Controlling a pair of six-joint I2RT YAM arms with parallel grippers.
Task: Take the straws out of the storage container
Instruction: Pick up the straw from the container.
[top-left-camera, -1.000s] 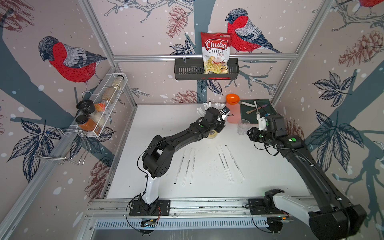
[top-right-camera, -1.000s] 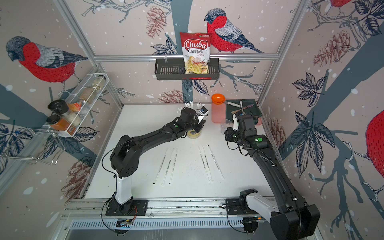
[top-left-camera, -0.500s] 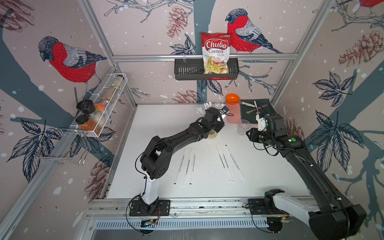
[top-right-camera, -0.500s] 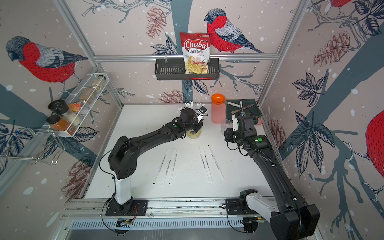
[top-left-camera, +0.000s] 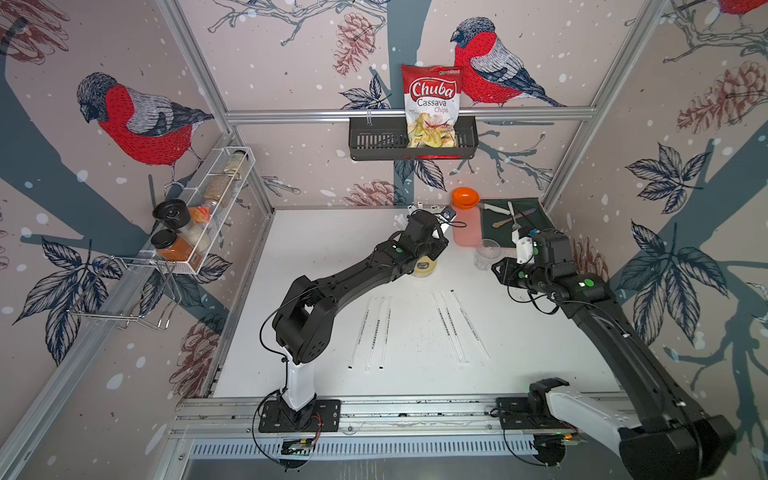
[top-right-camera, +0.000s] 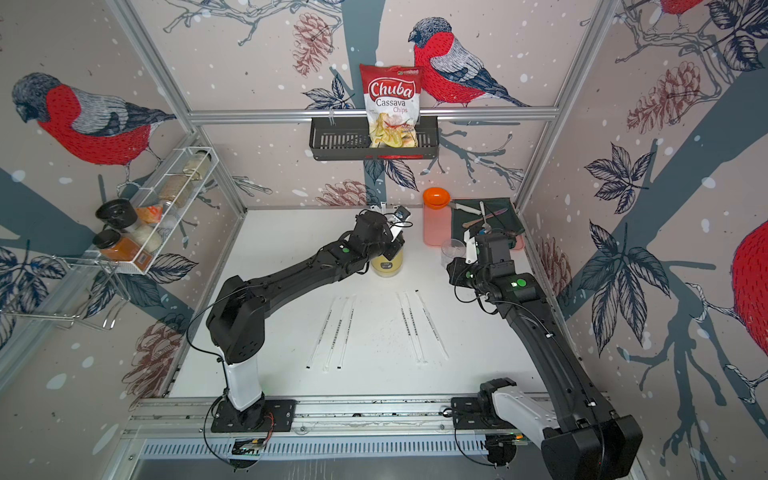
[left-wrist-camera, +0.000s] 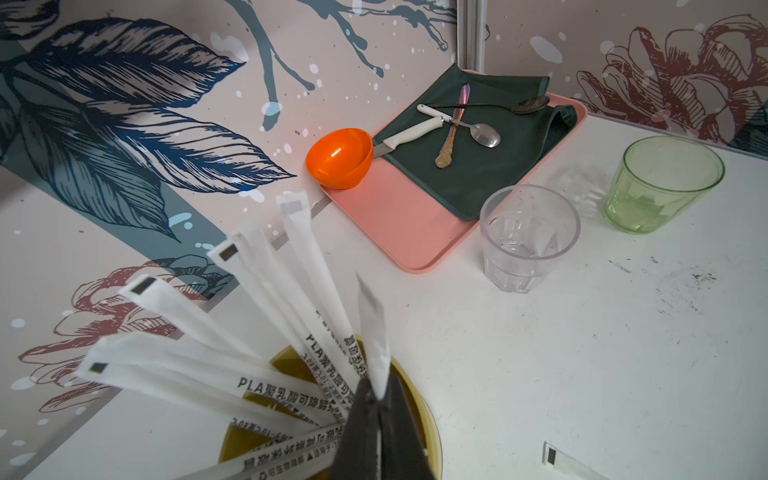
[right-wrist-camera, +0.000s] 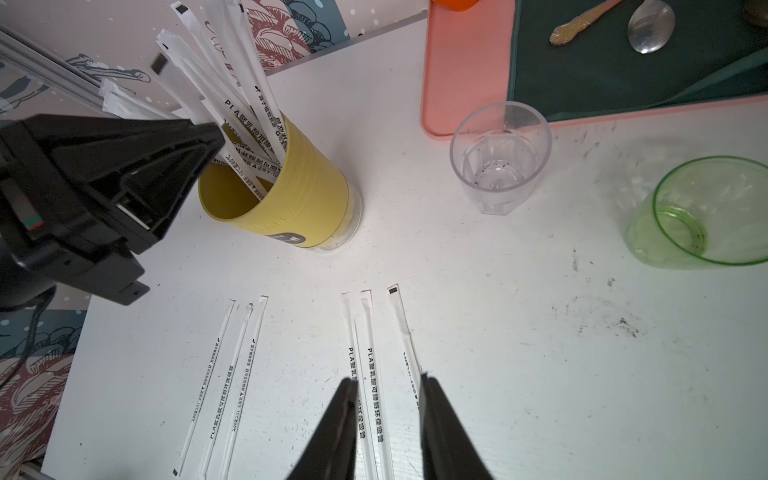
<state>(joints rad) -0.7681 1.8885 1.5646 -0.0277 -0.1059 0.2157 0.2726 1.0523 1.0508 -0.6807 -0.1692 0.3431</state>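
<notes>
Left wrist view, entry one: left claw (left-wrist-camera: 376, 397), jaws pinched together on one straw (left-wrist-camera: 374, 332) at the mouth of the yellow storage container (left-wrist-camera: 289, 365) (at least five more standing straws (left-wrist-camera: 257, 386) fan out of it). Right claw (right-wrist-camera: 388, 386): jaws apart, gripping nothing, above the table (right-wrist-camera: 498, 332). Loose straws (right-wrist-camera: 374, 365) flat on the table: six, in two threes. Glasses near the container: one clear glass (right-wrist-camera: 500, 158), one green glass (right-wrist-camera: 706, 212).

The left arm (top-left-camera: 340, 278) and right arm (top-left-camera: 615, 328) are wearing black shells, white base links (top-left-camera: 297, 382), green dots (top-left-camera: 398, 250), looping black cables (top-left-camera: 262, 332) and screwed base plates (top-left-camera: 299, 415).
</notes>
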